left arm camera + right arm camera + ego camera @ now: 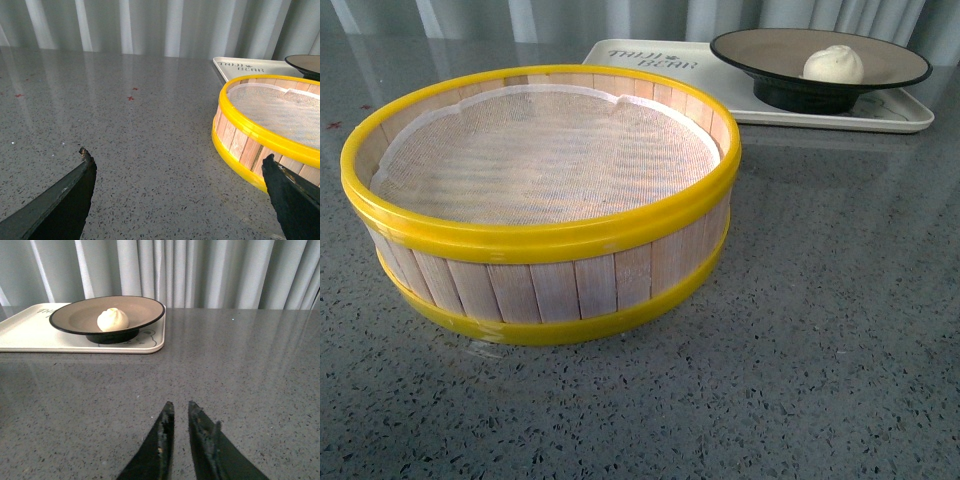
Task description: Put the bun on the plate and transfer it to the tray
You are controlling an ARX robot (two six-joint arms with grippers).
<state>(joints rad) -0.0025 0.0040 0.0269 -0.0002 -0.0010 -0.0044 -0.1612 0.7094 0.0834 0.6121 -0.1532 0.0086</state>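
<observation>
The white bun (834, 64) (112, 319) lies in the black-rimmed plate (900, 50) (70, 317), and the plate stands on the cream tray (650, 55) (30, 332) at the back right of the table. Neither arm shows in the front view. My left gripper (177, 162) is open above bare tabletop, its fingers wide apart, beside the yellow-rimmed steamer basket. My right gripper (180, 407) is slightly open with nothing in it, low over the grey table and well short of the tray.
A wide wooden steamer basket (540, 200) (270, 130) with yellow rims and a white cloth liner sits in the table's middle, in front of the tray. Grey curtains (200, 270) hang behind the table. Small red marks (131, 98) dot the tabletop on the left.
</observation>
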